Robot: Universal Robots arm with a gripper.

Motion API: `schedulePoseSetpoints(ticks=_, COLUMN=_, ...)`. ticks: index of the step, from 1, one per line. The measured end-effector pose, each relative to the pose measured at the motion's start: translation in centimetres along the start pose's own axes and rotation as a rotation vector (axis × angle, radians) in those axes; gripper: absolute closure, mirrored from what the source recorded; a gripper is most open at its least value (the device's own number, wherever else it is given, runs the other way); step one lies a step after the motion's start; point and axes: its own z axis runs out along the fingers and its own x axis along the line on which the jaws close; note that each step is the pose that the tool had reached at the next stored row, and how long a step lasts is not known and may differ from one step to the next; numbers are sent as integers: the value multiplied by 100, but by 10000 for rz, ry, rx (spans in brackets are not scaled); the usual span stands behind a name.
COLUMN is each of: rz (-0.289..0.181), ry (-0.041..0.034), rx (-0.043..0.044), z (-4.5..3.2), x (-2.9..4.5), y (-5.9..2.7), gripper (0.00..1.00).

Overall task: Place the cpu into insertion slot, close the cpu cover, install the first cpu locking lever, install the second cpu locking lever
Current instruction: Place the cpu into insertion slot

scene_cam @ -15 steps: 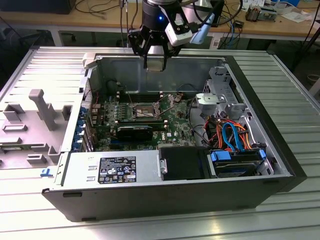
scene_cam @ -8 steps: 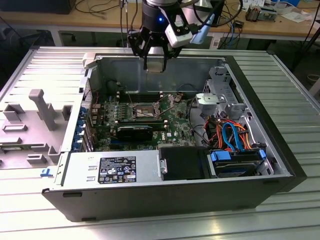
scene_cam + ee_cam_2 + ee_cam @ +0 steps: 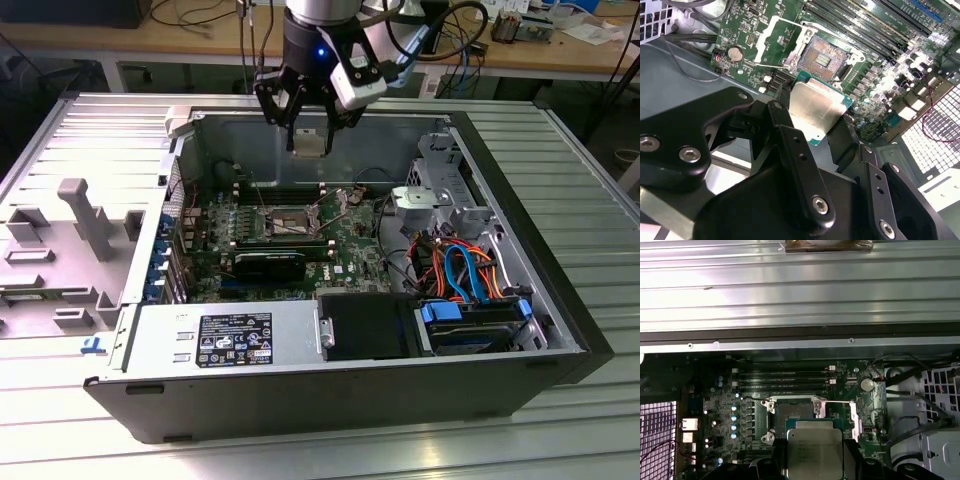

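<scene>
The cpu (image 3: 308, 143) is off the board, pinched by two opposite edges in the gripper (image 3: 305, 125), metal top facing the wrist cameras. You can see the same grip in both wrist views: dark fingers (image 3: 785, 125) pressed against the sides of the chip (image 3: 815, 107), nothing loose.

It hangs over the motherboard (image 3: 350, 250), above the edge of the insertion slot (image 3: 822, 59) and not yet in contact with it. In the first wrist view the chip (image 3: 814, 450) overlaps the near rim of the slot (image 3: 795, 412).

The slot is empty, with its contact field bare. It sits mid-board, just beside the long memory slots (image 3: 785, 377), which run along the board edge next to the computer case (image 3: 300, 395) wall.

The cpu cover (image 3: 763, 37) is swung open, off to one side of the slot. The thin wire locking levers (image 3: 771, 65) look released, though that is hard to confirm.

Progress, judged from this: none of the four steps is finished. The chip is picked and roughly positioned for step one. Seating it, closing the cover and setting both levers all remain.
</scene>
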Motion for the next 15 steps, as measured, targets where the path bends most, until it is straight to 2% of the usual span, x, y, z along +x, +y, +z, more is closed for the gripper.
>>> schedulePoseSetpoints(ticks=15, rz=0, ry=0, rx=0, z=13, x=0, y=-65, gripper=46)
